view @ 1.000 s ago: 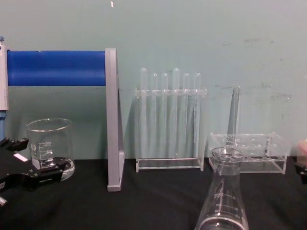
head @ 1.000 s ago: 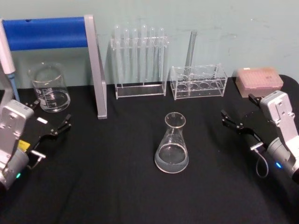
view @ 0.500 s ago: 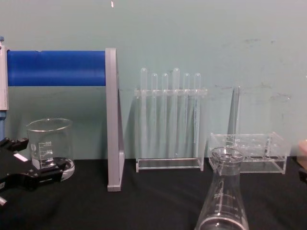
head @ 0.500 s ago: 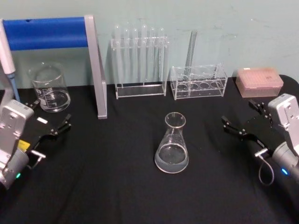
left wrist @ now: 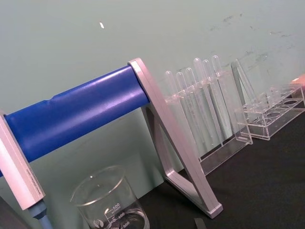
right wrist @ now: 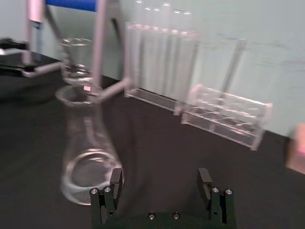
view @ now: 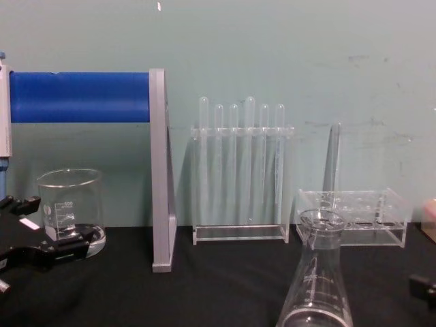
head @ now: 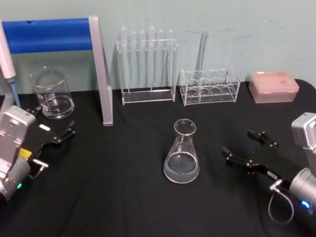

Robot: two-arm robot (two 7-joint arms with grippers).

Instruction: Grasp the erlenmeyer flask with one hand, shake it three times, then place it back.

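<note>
black left gripper (head: 54,117), right gripper (head: 238,142); grey housings (head: 12,129)

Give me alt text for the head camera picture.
A glass flask stands upright on the black table, with the open right end effector beside it, not touching. The left end effector sits open near a beaker; test-tube racks line the back.

Clear erlenmeyer flask (head: 181,158); black table (head: 123,197); blue bar (head: 49,34); pink box (head: 274,86); teal wall (head: 247,24); white-marked clear beaker (head: 52,94).

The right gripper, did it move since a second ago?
Yes. In the head view the right gripper has slid away from the pink box, nearer the robot and closer to the erlenmeyer flask.
</note>
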